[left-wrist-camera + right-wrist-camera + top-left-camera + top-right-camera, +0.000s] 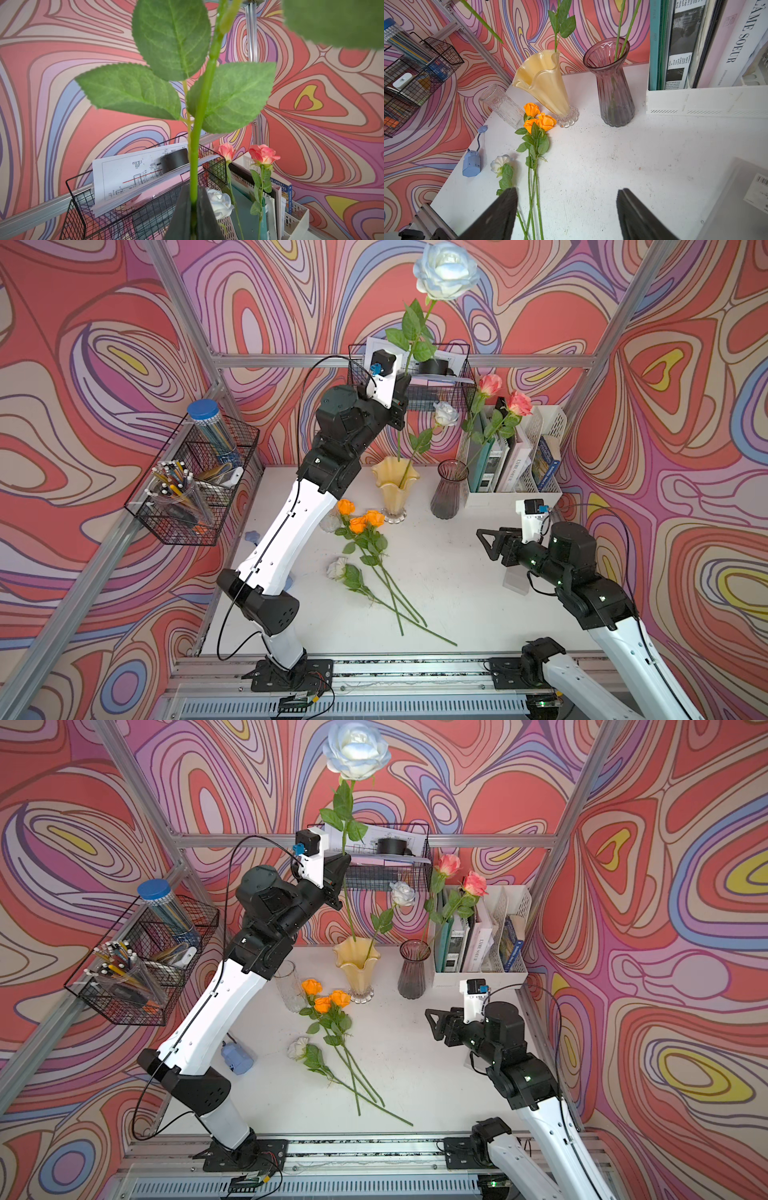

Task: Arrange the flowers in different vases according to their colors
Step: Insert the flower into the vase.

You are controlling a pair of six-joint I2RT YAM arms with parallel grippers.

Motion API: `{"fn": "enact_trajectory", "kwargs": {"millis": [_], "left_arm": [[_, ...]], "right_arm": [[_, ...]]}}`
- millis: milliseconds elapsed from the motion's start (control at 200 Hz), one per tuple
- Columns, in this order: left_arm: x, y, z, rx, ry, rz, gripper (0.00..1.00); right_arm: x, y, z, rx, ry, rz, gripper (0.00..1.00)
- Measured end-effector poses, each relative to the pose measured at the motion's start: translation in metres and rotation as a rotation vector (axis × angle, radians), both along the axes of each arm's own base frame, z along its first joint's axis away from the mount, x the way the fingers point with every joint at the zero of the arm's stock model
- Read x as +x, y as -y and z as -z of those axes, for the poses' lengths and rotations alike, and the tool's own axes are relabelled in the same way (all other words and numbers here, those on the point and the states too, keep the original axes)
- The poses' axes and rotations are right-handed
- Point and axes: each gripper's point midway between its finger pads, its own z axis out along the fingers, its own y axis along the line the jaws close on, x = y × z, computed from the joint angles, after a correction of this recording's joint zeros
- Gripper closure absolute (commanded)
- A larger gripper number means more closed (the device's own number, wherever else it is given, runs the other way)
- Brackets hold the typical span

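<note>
**White-blue rose (pixel 446 269) over yellow vase (pixel 395 485)**

One white-blue rose is being pinched upright by its stem in the closed left gripper (pixel 343 863), its lower end hanging above the yellow vase. A second white rose (pixel 446 413) is being carried in that vase; two pink roses (pixel 490 383) are standing in the purple vase (pixel 448 489). Three orange roses (pixel 359 518) and a third white rose (pixel 336 568) are lying on the table (pixel 457 605) near the clear cylinder (pixel 291 986). The right gripper (pixel 568 189) is being held spread wide, empty.
</note>
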Motion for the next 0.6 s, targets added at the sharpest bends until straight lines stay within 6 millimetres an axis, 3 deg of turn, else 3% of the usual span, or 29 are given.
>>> {"fn": "enact_trajectory", "kwargs": {"millis": [195, 466, 601], "left_arm": [[0.041, 0.014, 0.077, 0.068, -0.104, 0.004, 1.00], [0.059, 0.023, 0.177, 0.110, -0.223, 0.015, 1.00], [0.064, 0.026, 0.198, 0.118, -0.250, 0.014, 0.82]], "right_arm": [[0.002, 0.001, 0.002, -0.008, -0.002, 0.004, 0.23], [0.004, 0.000, 0.003, -0.011, -0.007, 0.006, 0.22], [0.004, 0.000, 0.003, -0.010, -0.006, 0.006, 0.22]]}}
